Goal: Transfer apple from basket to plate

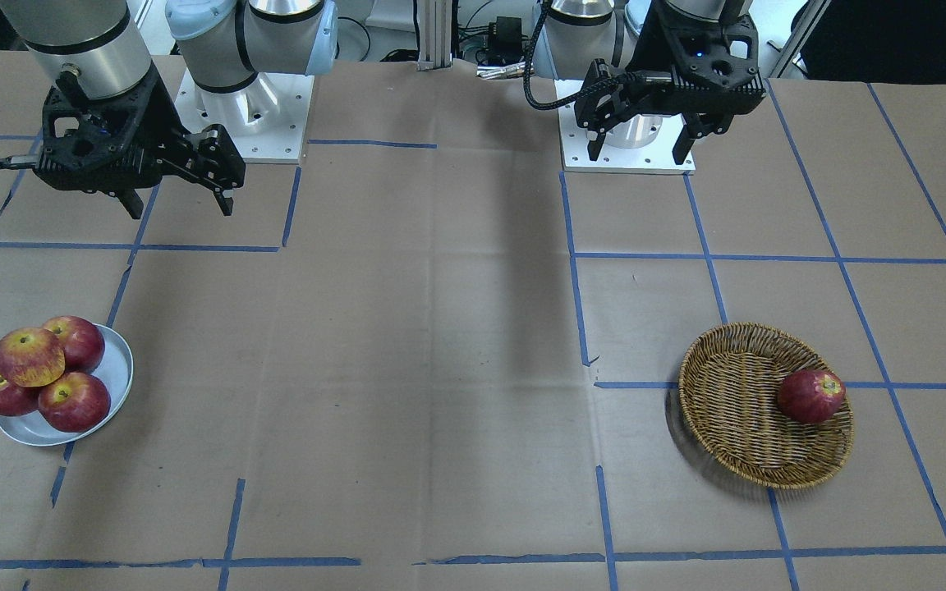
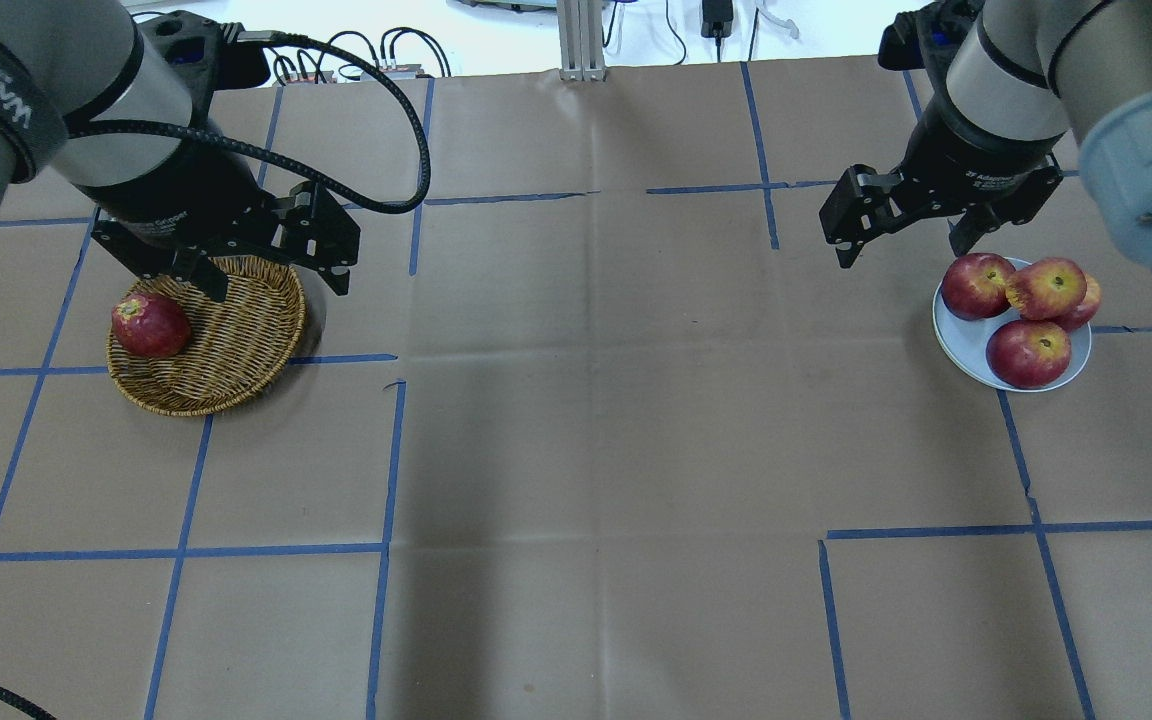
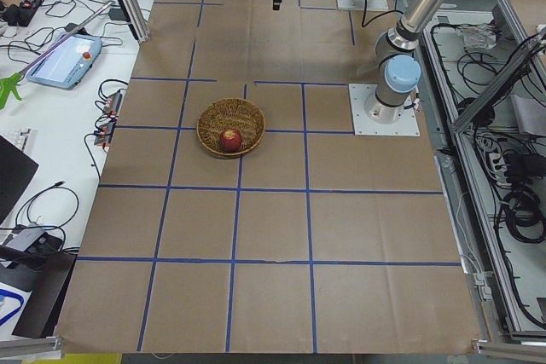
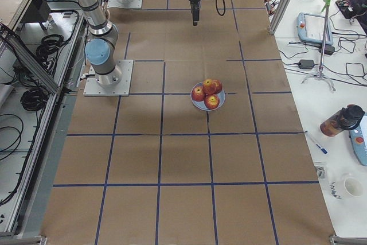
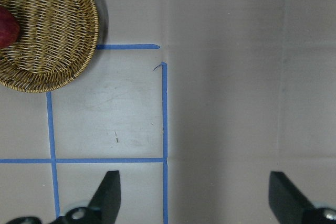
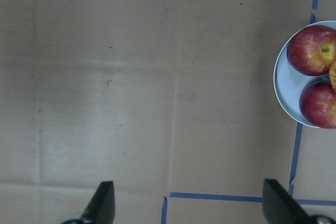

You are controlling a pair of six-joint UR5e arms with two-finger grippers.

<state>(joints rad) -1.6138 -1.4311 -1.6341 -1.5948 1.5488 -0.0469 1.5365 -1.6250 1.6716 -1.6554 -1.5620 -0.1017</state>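
Two grippers: left gripper and right gripper hang with fingers spread wide, both empty.
Views: the front view shows the apple whole, topping three redder apples on the plate; the right wrist view catches only its edge.
Apple to claw: well apart from the right gripper.
Basket: holds one dark-red apple.

Both arms aloft, left gripper and right gripper empty, jaws wide apart

Streaked apple seemingly atop plate, basket apart
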